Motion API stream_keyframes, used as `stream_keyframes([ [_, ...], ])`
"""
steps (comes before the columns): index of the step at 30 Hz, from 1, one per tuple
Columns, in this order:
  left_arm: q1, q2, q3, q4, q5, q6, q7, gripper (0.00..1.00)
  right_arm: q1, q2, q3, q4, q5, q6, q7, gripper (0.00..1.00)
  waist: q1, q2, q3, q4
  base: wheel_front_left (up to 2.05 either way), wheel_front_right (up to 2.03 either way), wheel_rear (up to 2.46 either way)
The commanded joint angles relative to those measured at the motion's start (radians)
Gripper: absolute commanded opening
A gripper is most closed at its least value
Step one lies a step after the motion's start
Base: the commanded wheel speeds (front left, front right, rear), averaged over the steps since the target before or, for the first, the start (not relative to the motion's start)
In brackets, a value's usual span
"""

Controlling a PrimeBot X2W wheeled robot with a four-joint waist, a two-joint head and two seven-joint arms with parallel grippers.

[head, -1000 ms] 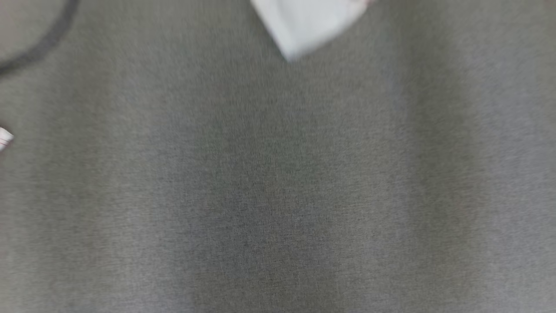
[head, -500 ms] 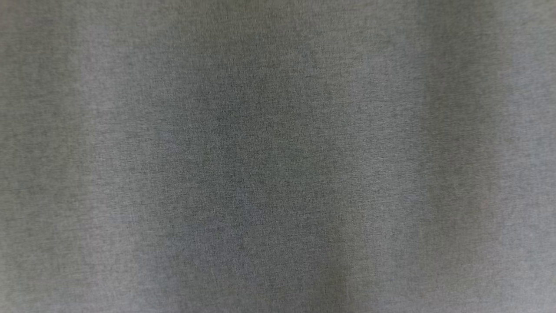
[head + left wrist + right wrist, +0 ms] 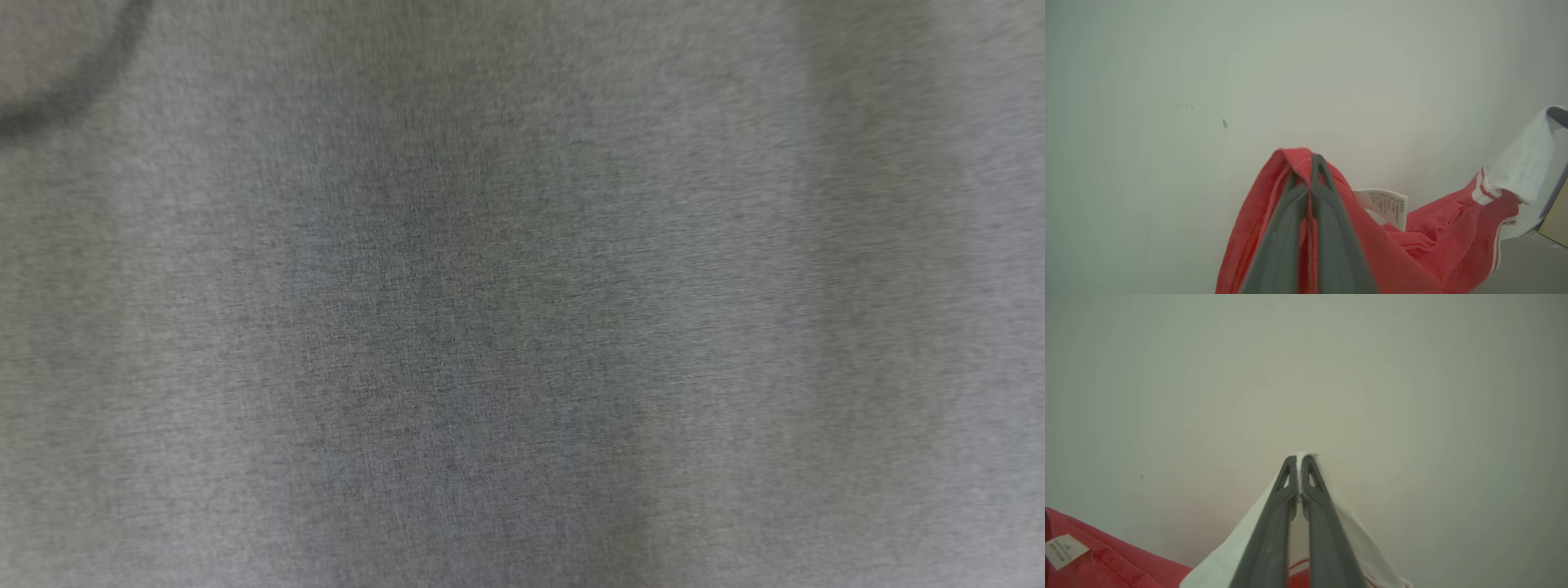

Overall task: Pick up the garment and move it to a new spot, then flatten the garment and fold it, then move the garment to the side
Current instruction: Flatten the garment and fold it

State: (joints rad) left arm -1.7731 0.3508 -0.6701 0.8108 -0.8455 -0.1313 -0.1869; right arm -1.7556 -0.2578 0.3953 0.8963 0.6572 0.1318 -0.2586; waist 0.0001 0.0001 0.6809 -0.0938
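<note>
**Both grippers clamped on the garment (image 3: 1412, 245), slung up in front of a pale wall (image 3: 1249, 61)**

Over to the left wrist view first. The left gripper (image 3: 1311, 163) has its two dark fingers pressed tight together, with a fold of red fabric pinched right at the tips. Red cloth spills down on both sides of the fingers. Just to the right of them a white care label (image 3: 1386, 204) sticks out, its print too small to read. Beyond the label the red cloth runs across and up toward the right edge, where it turns into a white end (image 3: 1519, 167) with thin red stripes at the join. A strip of grey surface (image 3: 1523, 261) shows in the lower right corner, below the hanging cloth.

Now the right wrist view. The right gripper (image 3: 1300, 459) is closed as well, fingers side by side, with a sliver of white fabric peeking out between the tips. White cloth drapes away below the fingers on both sides. Down in the lower left corner there is red fabric with the label lying on it.

The head view is soft and blurred. It gives grey woven cloth (image 3: 522, 327) with faint darker bands, and a dark curved line (image 3: 82, 94) in the top left corner.
</note>
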Motion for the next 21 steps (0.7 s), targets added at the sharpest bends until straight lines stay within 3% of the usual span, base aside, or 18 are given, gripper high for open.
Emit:
stream_keyframes([
  [1,0.062,0.014,-0.012,-0.019,-0.006,0.002,-0.024,0.00,0.071,-0.019,0.015,-0.033,0.023,-0.002,-0.006,0.00,-0.0001,-0.0001,-0.051,-0.010,0.00,0.00,0.00],
  [7,0.403,0.064,-0.023,-0.163,-0.049,0.005,-0.076,0.00,0.481,-0.076,0.042,-0.275,0.110,-0.002,-0.007,0.00,-0.0001,-0.0001,-0.186,-0.018,0.00,0.00,0.00],
  [12,0.725,0.067,0.002,-0.350,0.000,0.066,-0.078,0.00,0.839,-0.103,0.026,-0.441,0.142,-0.002,-0.007,0.00,-0.0001,-0.0001,-0.285,-0.017,0.00,0.00,0.00],
  [16,0.981,0.047,0.025,-0.482,0.042,0.118,-0.078,0.00,1.090,-0.120,0.014,-0.528,0.152,-0.002,-0.007,0.00,-0.0001,-0.0001,-0.348,-0.014,0.00,0.00,0.00],
  [21,1.278,0.010,0.086,-0.566,0.093,0.145,-0.079,0.00,1.377,-0.121,-0.040,-0.610,0.157,-0.002,-0.004,0.00,-0.0001,-0.0001,-0.425,-0.013,0.00,0.00,0.00],
])
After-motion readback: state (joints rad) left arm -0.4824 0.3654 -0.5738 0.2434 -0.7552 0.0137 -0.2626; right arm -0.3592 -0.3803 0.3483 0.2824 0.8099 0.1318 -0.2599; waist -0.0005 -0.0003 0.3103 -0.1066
